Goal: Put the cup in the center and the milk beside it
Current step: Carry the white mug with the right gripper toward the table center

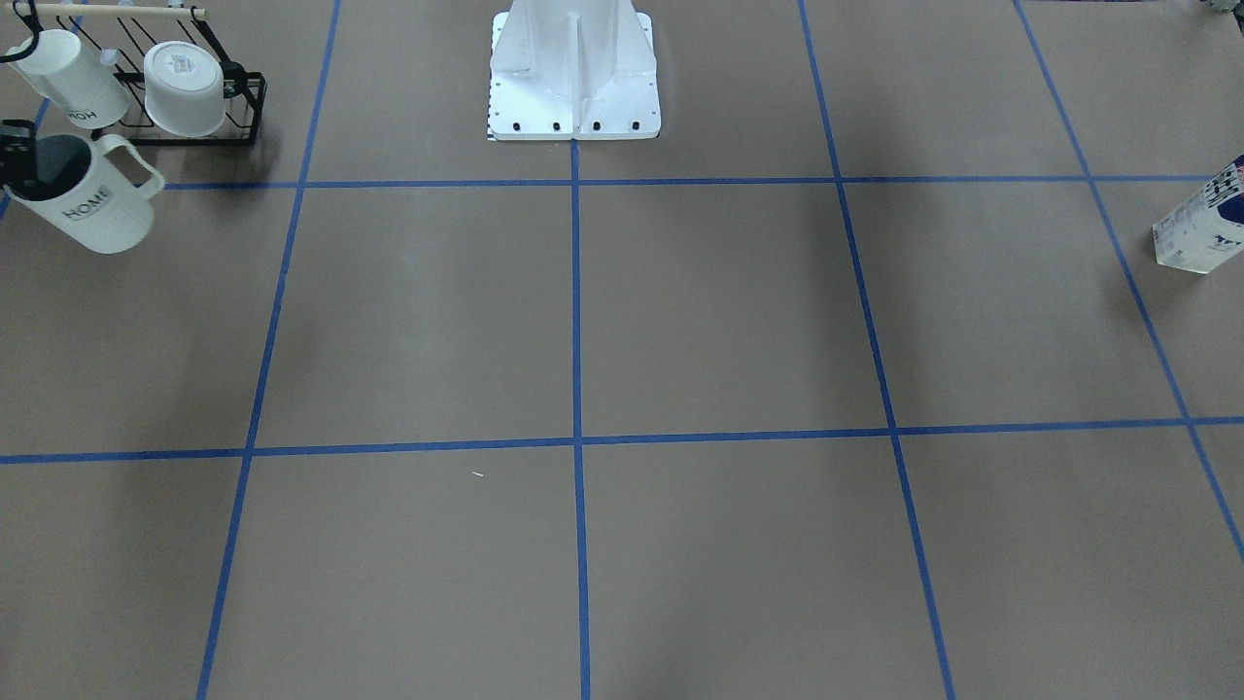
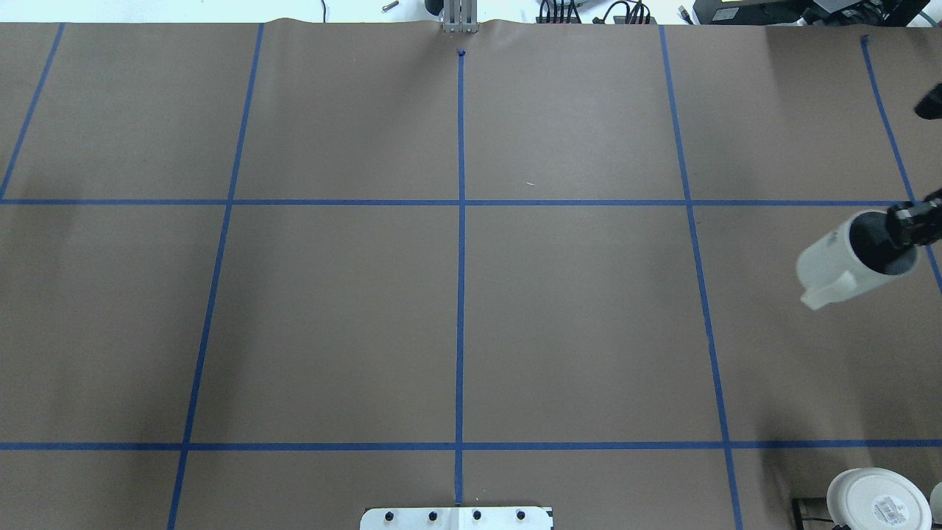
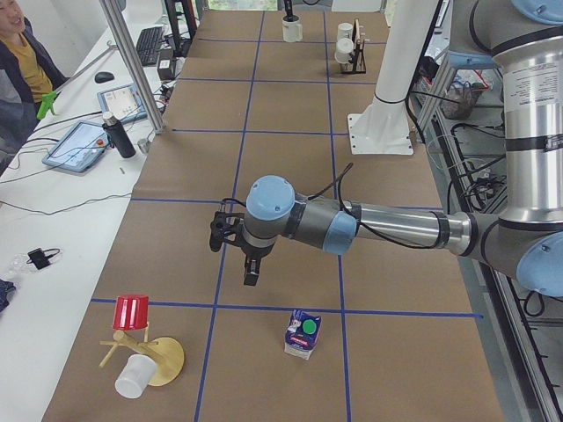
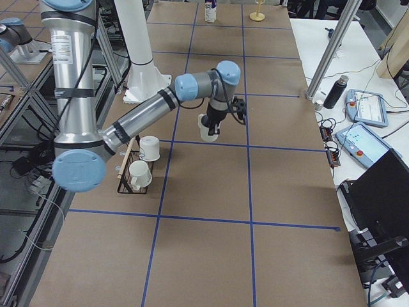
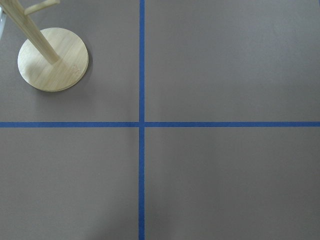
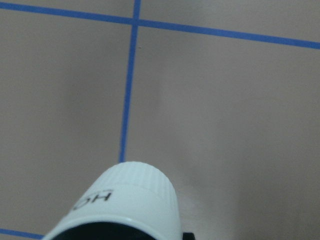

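Cup (image 1: 97, 204): a white mug lettered "HOME". It is tilted and hangs from the right gripper at the robot's right end of the table, just beside the black wire rack (image 1: 243, 107) (two paler mugs sit there).
Cup against the jaws: the rim wall lies between them, with one finger down in the dark inside and the other outside. The handle is on the side away from the gripper.
Right gripper (image 2: 899, 230): clamped on the cup's rim.
Milk (image 3: 303, 334): upright on the brown paper at the robot's left end with its green cap showing, well apart from the cup.
Left gripper (image 3: 248, 264): above the table near the milk and not touching it. It shows only in the side view, so I cannot tell whether its jaws are parted or closed.
Center (image 2: 461, 202): the blue tape crossing, well apart from both cup and milk.
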### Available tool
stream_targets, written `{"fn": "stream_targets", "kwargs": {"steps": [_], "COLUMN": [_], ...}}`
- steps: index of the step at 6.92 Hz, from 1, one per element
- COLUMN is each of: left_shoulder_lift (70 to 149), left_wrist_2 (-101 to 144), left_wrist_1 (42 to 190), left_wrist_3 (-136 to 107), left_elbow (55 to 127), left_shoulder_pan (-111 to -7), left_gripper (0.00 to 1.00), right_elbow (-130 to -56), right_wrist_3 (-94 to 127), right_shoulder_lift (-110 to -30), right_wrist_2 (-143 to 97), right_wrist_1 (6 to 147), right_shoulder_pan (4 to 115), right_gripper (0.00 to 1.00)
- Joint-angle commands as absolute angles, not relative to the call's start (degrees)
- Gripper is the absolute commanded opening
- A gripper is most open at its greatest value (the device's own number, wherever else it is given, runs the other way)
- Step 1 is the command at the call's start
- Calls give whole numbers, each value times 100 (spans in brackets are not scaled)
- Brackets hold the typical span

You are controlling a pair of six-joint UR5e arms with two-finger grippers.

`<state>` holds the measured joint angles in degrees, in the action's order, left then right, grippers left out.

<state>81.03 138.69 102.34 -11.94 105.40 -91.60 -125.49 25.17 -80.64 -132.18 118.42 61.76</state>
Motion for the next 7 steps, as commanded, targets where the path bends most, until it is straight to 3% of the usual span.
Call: {"fn": "stream_targets", "kwargs": {"steps": [1, 3, 4, 5, 7], "left_shoulder_lift": [8121, 8121, 8078, 8008, 7990], "left_wrist_2": [13869, 13860, 13860, 13843, 13782], "left_wrist_1": [10222, 10230, 10222, 10213, 10195], "left_wrist_3": [-1239, -1222, -1187, -1169, -252], "left_elbow": [10582, 10573, 10634, 10800, 10811], "left_shoulder_pan": [-9158, -9167, -9193, -9211, -9438], "left_gripper": [98, 98, 98, 98, 98], "right_elbow": [-11462, -8699, -6883, -6125, -5829], "right_wrist_3": [5613, 6974, 7248, 7260, 7268], "right_shoulder_lift": [-5819, -4751, -3650, -3186, -3007], "right_wrist_2": [-12026, -11962, -11927, -11892, -11690], "right_wrist_1": [11293, 8486, 7742, 7543, 7383], "right_shoulder_pan": [4444, 4167, 4140, 4140, 4044], "right_gripper": [0, 0, 0, 0, 2]}}
